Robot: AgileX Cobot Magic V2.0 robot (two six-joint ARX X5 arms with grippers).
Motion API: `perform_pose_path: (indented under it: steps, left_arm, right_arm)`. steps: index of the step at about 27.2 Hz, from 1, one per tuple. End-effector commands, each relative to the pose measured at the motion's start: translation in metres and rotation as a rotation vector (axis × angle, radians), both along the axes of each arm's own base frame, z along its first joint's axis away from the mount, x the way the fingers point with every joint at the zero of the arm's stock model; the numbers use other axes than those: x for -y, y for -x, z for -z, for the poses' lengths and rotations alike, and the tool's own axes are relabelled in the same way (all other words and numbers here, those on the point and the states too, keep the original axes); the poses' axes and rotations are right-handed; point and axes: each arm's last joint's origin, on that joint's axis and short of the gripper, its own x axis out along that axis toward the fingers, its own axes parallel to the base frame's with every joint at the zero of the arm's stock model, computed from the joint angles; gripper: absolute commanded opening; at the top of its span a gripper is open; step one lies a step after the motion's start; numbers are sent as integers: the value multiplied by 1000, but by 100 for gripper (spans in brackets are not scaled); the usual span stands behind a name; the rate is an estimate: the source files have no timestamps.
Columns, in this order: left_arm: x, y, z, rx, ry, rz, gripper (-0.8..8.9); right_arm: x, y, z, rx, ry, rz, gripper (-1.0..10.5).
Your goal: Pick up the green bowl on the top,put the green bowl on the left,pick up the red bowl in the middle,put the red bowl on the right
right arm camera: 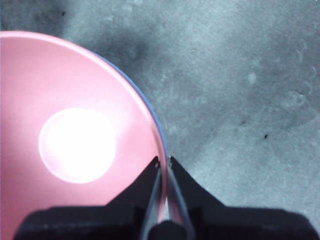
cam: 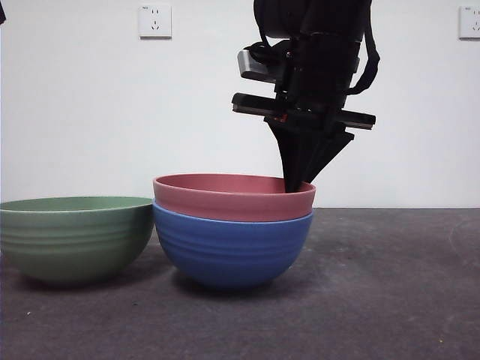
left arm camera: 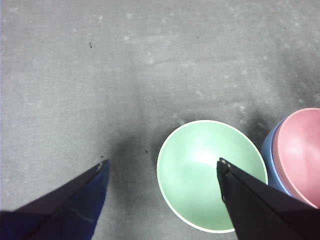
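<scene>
The green bowl point(cam: 75, 236) stands upright on the dark grey bench point(cam: 390, 300) at the left of the front view, on its own, with its rim close beside the side of the blue bowl point(cam: 232, 251); whether the two touch cannot be told. From the left wrist view the green bowl point(left arm camera: 210, 175) shows a pale, bare inside, and the pink and blue pair sits just beside it.

The left gripper point(left arm camera: 162, 167) hangs above the bench over the near side of the green bowl, its fingers point(left arm camera: 80, 195) spread wide and holding nothing.

In the middle of the front view the red bowl point(cam: 234, 196) nests inside the blue bowl, its rim and upper wall rising above the blue rim. Both sit upright on the bench.

The right gripper point(cam: 294, 186) comes down from the top of the front view, big and dark, to the right side of the red bowl's rim. In the right wrist view its fingers point(right arm camera: 152, 172) are drawn narrow, one on each side of the red bowl point(right arm camera: 75, 140) rim, pinching the wall between them. A thin arc of the blue bowl point(right arm camera: 150, 112) shows just outside the pink rim.

A white wall point(cam: 90, 112) with two sockets stands behind the bench.
</scene>
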Motion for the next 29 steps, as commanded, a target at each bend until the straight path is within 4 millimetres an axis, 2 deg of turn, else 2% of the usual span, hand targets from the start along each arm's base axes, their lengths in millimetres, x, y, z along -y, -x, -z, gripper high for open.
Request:
perform_pose_path:
  steps: [1, 18, 25, 29]
  left_arm:
    - [0, 0, 1, -1, 3, -5, 359]
    - [0, 0, 1, -1, 4, -5, 359]
    - [0, 0, 1, -1, 4, -5, 359]
    - [0, 0, 1, -1, 4, -5, 358]
  right_arm:
    - [0, 0, 5, -11, 21, -6, -12]
    - [-1, -2, -7, -29, -53, -29, -12]
    - [4, 2, -31, 23, -88, -28, -12]
    - [9, 3, -35, 22, -90, -21, -12]
